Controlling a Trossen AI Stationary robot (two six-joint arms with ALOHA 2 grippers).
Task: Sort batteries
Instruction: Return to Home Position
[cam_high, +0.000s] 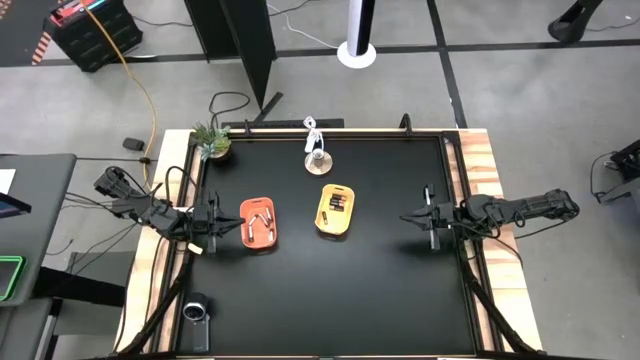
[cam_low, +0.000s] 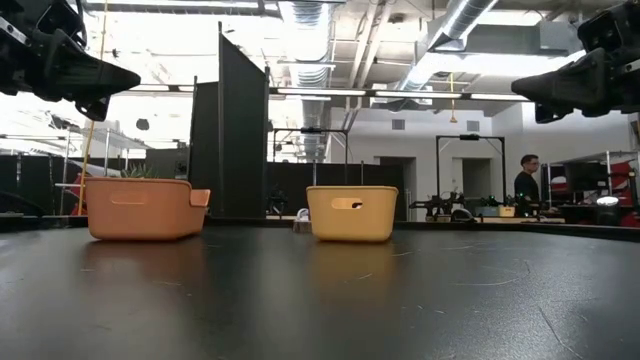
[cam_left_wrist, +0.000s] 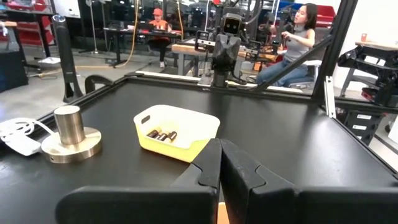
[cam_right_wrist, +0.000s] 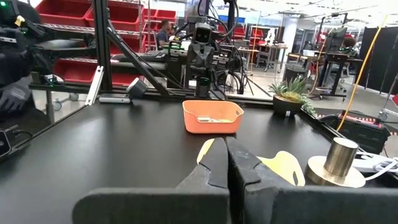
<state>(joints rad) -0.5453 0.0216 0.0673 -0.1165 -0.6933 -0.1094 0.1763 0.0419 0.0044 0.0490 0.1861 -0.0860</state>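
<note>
Orange tray (cam_high: 243, 208) holds silver batteries (cam_high: 258, 224). Yellow tray (cam_high: 332, 229), at its 3 o'clock, holds dark batteries (cam_high: 337, 203): split by colour. Left gripper (cam_high: 228, 222) and right gripper (cam_high: 408, 216) clenched, empty, parked at 9 and 3 o'clock edges of surface (cam_high: 330, 300), clear of trays; sorting looks done.

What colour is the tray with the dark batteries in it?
Yellow. The tray shows best in the left wrist view.
</note>
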